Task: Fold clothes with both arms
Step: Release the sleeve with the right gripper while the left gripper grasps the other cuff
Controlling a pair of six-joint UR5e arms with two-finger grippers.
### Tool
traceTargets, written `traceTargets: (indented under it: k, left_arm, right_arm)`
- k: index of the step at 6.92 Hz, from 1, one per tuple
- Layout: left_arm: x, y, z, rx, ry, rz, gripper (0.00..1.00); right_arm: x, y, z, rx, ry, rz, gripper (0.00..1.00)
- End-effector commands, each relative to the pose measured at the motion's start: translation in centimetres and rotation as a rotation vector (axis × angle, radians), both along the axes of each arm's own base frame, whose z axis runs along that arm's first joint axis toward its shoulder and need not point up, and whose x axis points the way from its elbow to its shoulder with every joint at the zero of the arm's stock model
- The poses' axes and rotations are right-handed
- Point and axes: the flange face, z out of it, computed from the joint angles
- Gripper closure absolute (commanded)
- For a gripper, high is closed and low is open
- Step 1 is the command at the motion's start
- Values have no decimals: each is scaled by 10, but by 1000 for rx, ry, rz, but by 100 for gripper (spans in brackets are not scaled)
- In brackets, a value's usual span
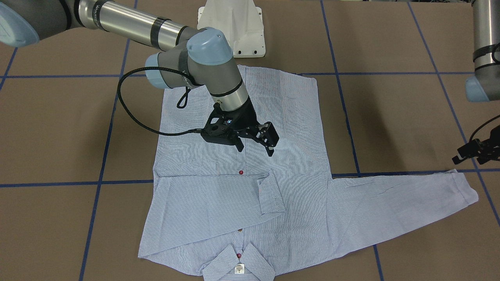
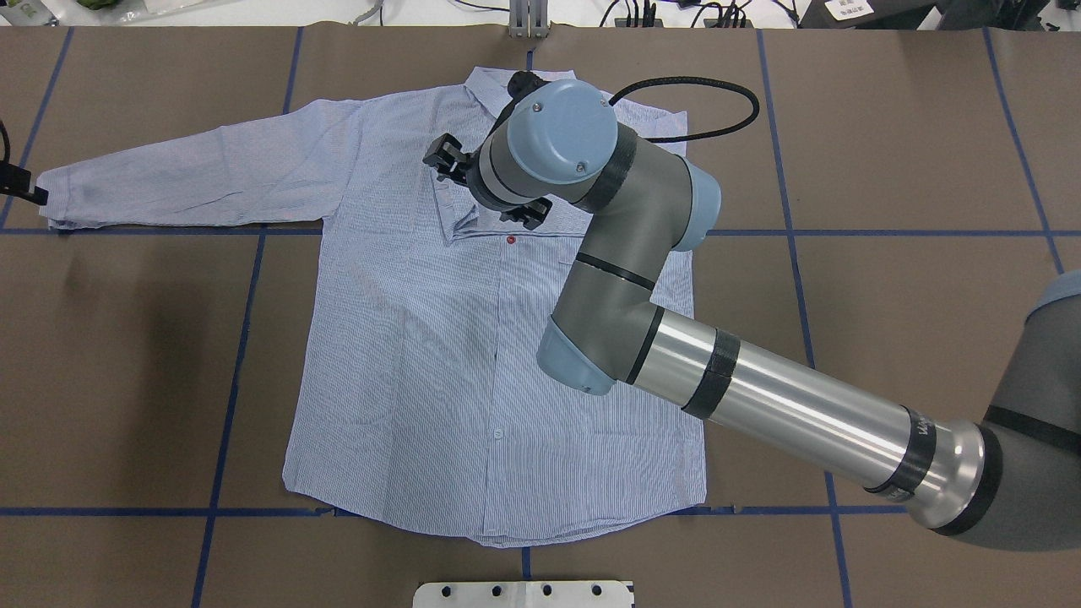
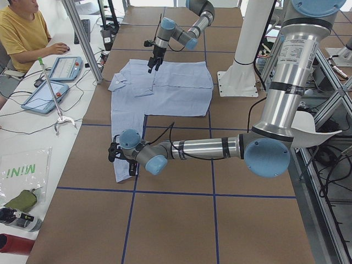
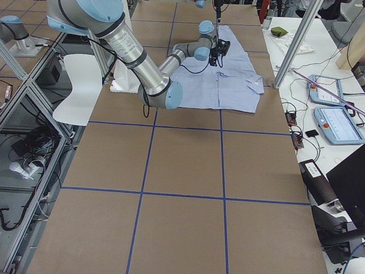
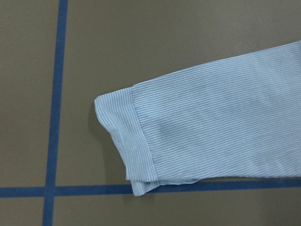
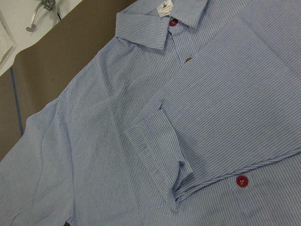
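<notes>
On the table (image 1: 390,117), flat striped shirt (image 1: 297,117), one sleeve (image 1: 203,199) across its chest.

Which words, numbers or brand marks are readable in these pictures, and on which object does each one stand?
"MINI": green letters, seen upside down, on the clear bag on the side table; this reading is not certain.
Neck label of the shirt: one small dark mark, too small to read.
Black lettering on the silver tube of the right arm: too blurred to read.
</notes>
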Motion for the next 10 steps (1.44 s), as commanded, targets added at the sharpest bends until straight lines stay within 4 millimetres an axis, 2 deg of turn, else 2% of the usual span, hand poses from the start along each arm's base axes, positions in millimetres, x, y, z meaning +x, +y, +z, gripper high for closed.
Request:
traceTargets:
  k: [1, 2, 3, 5, 7, 8, 9, 10]
  left_arm:
    - [6, -4, 20, 7, -7, -6, 14]
    - [7, -4, 26, -3, -13, -5, 25]
    - [9, -9, 28, -6, -21, -7, 31]
    - [26, -13, 36, 7, -91, -22, 34]
    - [28, -17, 43, -7, -100, -20, 49]
    - [29, -17, 43, -8, -100, -19, 67]
    - [29, -18, 42, -5, -100, -19, 99]
    - [30, -19, 39, -2, -99, -19, 100]
  right_arm:
    - [19, 0, 20, 29, -39, 8, 0]
    - [21, 0, 27, 37, -57, 11, 0]
    - [21, 1, 28, 38, -55, 7, 0]
    - [24, -1, 29, 35, -59, -1, 0]
    - [22, 1, 28, 28, -64, -1, 0]
    - [22, 1, 29, 26, -63, 1, 0]
    - [21, 2, 28, 28, -64, 1, 0]
    - [21, 2, 28, 27, -64, 3, 0]
